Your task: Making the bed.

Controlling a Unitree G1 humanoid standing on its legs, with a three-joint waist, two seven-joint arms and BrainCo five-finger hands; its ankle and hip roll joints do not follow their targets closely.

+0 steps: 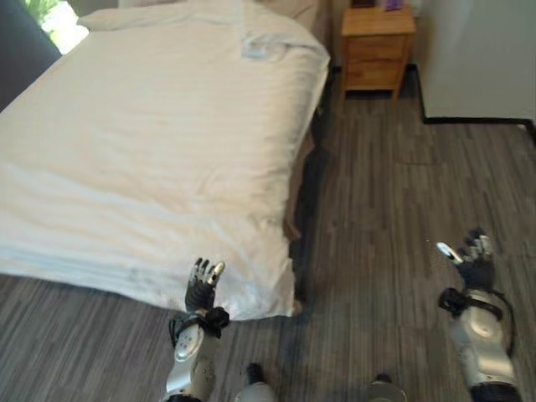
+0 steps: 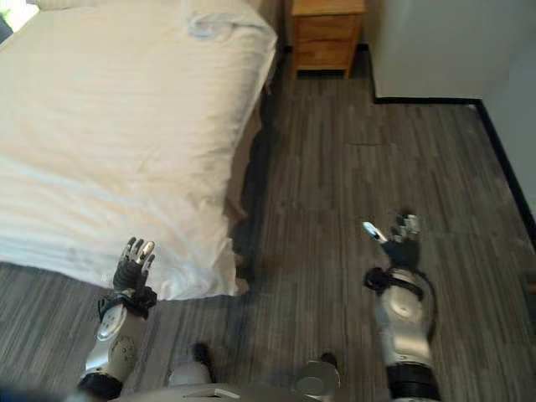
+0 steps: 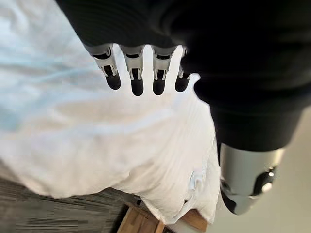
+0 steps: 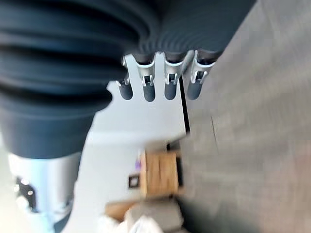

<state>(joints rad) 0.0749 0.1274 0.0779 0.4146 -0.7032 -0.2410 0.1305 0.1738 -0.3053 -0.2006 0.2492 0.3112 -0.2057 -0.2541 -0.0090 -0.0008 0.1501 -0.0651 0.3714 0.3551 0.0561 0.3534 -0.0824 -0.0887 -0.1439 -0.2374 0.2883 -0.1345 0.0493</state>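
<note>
You had the wide bed under its white, faintly striped duvet [image 1: 159, 142] lying with its long axis running away from you, from the near foot edge up toward the head end at the far wall, where the cover bunched into a rumpled fold [image 1: 264, 46]. The duvet lay mostly flat across the mattress and draped over the foot edge, its near right corner [image 1: 268, 285] hanging down toward the grey wood-plank floor [image 1: 394, 193]. Your left hand [image 1: 202, 286] was raised just in front of that foot edge, near the hanging corner, fingers straight and relaxed, holding nothing; I could not tell from the head views whether the tips touched the cloth. Your right hand [image 2: 399, 241] hung well apart from the bed, out over the bare floor to the right, fingers likewise loosely extended and empty. A small light-wood nightstand with drawers [image 1: 377, 50] stood beside the head of the bed, next to a pale wall with a dark skirting strip [image 2: 427, 100]. The left wrist view gave you the duvet close up past the straight fingers [image 3: 137, 80], showing its stripes and the draped corner with the nightstand beyond it. The right wrist view showed the nightstand [image 4: 160, 174] and the floor past that hand's fingers [image 4: 149, 87].
</note>
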